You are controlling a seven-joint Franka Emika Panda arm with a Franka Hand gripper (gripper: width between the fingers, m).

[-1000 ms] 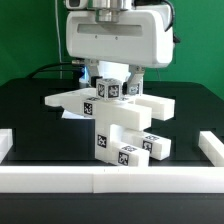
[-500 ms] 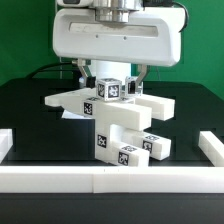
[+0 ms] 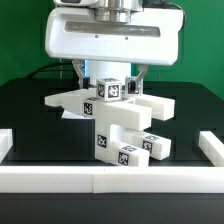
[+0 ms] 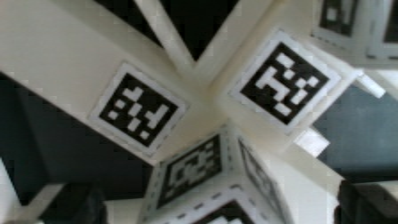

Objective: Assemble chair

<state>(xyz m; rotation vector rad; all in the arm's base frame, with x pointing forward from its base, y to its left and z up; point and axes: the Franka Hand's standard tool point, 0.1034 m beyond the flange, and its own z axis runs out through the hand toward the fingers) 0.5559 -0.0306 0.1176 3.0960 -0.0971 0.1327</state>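
Observation:
The chair (image 3: 118,128) is a stack of chunky white tagged blocks in the middle of the black table, with arms reaching out toward both sides of the exterior view. Its top block (image 3: 110,90) carries three tags. My gripper (image 3: 112,78) hangs open right over that block, one dark finger (image 3: 87,73) on each side of it and neither touching it. In the wrist view the chair's tagged white faces (image 4: 267,85) fill the picture. The gripper (image 4: 210,206) straddles them, its fingers (image 4: 36,206) showing as dark shapes at the edges.
White border rails frame the table: one along the front (image 3: 110,178), short ones at the exterior view's left (image 3: 5,141) and right (image 3: 212,148). The arm's broad white hand (image 3: 112,38) looms over the chair. A green wall stands behind.
The hand has turned in place. The jaws stay open, and the chair has not moved.

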